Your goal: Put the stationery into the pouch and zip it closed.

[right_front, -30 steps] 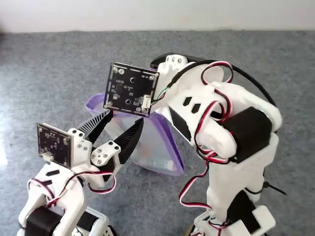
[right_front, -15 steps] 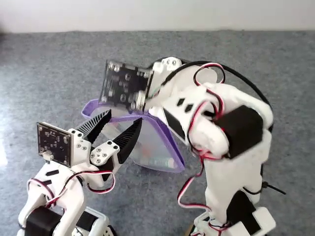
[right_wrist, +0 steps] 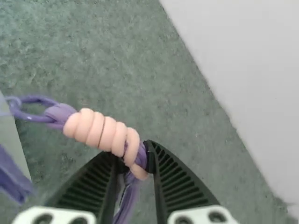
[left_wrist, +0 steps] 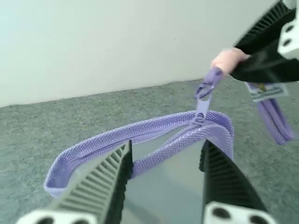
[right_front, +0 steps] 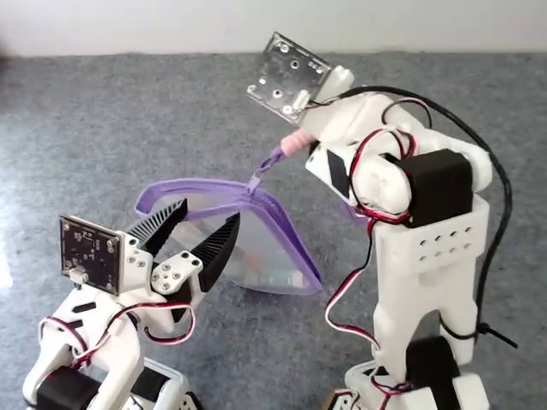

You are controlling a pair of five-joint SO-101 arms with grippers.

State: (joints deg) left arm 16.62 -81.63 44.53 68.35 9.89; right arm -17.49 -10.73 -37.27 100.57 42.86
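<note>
A clear pouch [right_front: 275,243] with a purple zipper rim [left_wrist: 140,133] stands on the grey carpet, its mouth gaping at the top. Stationery [right_front: 275,278] shows dimly through its wall. My right gripper [right_wrist: 133,156] is shut on the pink coiled charm [right_wrist: 100,128] of the zipper pull and holds it raised above the pouch's far end [right_front: 297,142]. The purple slider [right_front: 256,177] hangs on the taut cord below it. My left gripper [right_front: 203,215] stands open, its black fingers [left_wrist: 110,179] straddling the pouch's near side.
Grey carpet [right_front: 102,120] runs all around the pouch to a white wall [right_front: 128,26] at the back. The right arm's white body and wires [right_front: 410,213] stand close to the pouch's right side.
The right arm has come down and swung back to the right, pulling the zipper cord taut. The left arm has barely moved.
</note>
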